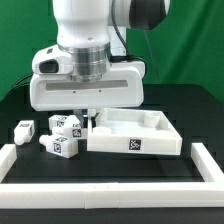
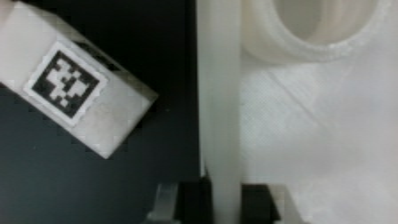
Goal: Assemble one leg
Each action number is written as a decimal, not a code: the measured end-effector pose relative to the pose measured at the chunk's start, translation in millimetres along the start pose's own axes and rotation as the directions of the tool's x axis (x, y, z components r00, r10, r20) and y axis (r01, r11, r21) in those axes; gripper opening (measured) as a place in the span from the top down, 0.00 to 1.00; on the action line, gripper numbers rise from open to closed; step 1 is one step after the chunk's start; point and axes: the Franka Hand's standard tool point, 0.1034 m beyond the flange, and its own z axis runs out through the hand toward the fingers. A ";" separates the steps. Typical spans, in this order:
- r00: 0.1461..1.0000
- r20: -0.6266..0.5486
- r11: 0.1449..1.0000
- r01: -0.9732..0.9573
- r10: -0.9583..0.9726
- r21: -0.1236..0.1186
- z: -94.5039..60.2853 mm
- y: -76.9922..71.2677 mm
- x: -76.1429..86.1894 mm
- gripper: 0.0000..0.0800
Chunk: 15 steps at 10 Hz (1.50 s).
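Note:
Four legs, small white blocks with black-and-white tags, lie on the black table at the exterior view's left: one [image 1: 22, 130] farthest left, and three [image 1: 68, 124] [image 1: 62, 144] close beside the large white tray-like panel [image 1: 150, 146]. My gripper [image 1: 88, 114] is down at the panel's near-left wall. In the wrist view my gripper [image 2: 221, 202] has one dark finger [image 2: 185, 202] on each side of the panel's thin upright wall [image 2: 217, 90], and the jaws look closed against it. One tagged leg [image 2: 71, 85] lies just outside that wall. A round boss [image 2: 329, 30] shows inside the panel.
A low white frame [image 1: 110, 190] borders the table at the front and along both sides. A green backdrop stands behind the arm. Bare black table lies between the legs and the front frame.

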 end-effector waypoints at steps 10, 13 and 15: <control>0.999 -0.022 0.999 -0.039 0.038 -0.036 7.5 -5.3 53.3 0.93; 0.994 -0.101 0.998 -0.038 0.032 -0.053 3.1 -7.2 65.8 0.93; 0.995 -0.089 0.998 -0.044 0.039 -0.053 7.5 -6.4 61.2 0.93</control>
